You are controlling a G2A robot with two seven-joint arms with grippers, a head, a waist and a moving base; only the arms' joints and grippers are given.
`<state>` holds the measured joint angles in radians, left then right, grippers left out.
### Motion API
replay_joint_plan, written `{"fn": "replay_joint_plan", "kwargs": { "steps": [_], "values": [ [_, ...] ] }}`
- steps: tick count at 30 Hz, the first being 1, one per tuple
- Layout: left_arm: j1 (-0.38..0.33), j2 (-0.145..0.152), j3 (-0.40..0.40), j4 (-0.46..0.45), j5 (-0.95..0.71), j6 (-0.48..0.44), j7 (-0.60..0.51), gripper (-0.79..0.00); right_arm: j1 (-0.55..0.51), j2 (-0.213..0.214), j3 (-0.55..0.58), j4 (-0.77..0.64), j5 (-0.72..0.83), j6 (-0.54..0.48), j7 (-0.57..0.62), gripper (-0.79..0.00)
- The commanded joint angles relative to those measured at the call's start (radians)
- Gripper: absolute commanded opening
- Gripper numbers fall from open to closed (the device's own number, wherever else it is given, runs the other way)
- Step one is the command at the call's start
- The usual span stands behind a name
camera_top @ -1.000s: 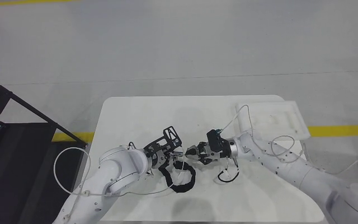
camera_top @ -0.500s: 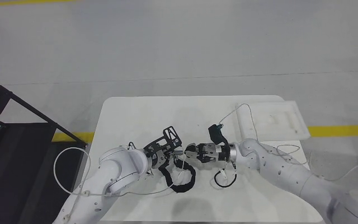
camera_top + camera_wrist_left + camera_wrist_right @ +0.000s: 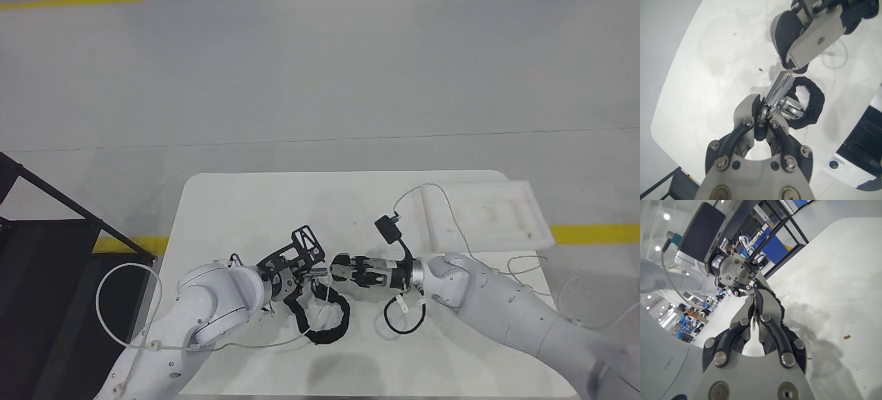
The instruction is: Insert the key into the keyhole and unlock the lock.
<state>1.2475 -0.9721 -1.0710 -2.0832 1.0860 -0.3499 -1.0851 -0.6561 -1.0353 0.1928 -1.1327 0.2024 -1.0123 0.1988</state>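
At the near middle of the table [image 3: 230,210], we find the two tools meeting tip to tip, raised off the surface. The left tool [image 3: 762,113] is pressed together on the ring end of the lock [image 3: 780,89], a chrome cylinder. It holds the cylinder's free end pointing right, toward the other arm. We judge this grip is meant to steady the body and present the keyhole, which is itself hidden behind the incoming tip. A black-sleeved loop [image 3: 814,102] hangs from the lock toward the table, just near of the tools.

The right tool [image 3: 754,294] is pinching the key [image 3: 754,315] edge-on between its pads, with the blade lined up along the cylinder's axis. From the left wrist view the key's tip sits right at the cylinder's end face. We cannot tell how deep it has gone. We judge the insertion to be under way, with the turn to unlock not yet made. Any tilt between blade and cylinder could jam it.

At the far right of the table sits a white tray [image 3: 520,215]. Lock and key are both well apart from it, and a thin cable [image 3: 440,195] from the right arm arcs over its left edge.
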Motion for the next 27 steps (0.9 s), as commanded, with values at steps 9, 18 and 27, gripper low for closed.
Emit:
{"fn": "replay_joint_plan", "kwargs": {
  "steps": [9,18,27],
  "values": [
    [0.000,0.000,0.000,0.000,0.000,0.000,0.000,-0.785,-0.029,-0.033,0.037,0.090,0.352,0.000,0.392,-0.785],
    [0.000,0.000,0.000,0.000,0.000,0.000,0.000,-0.785,-0.027,-0.087,0.053,0.175,0.527,0.054,0.583,-0.785],
    [0.000,0.000,0.000,0.000,0.000,0.000,0.000,-0.785,-0.037,-0.124,0.083,0.212,0.564,0.071,0.680,-0.785]
  ]
}}
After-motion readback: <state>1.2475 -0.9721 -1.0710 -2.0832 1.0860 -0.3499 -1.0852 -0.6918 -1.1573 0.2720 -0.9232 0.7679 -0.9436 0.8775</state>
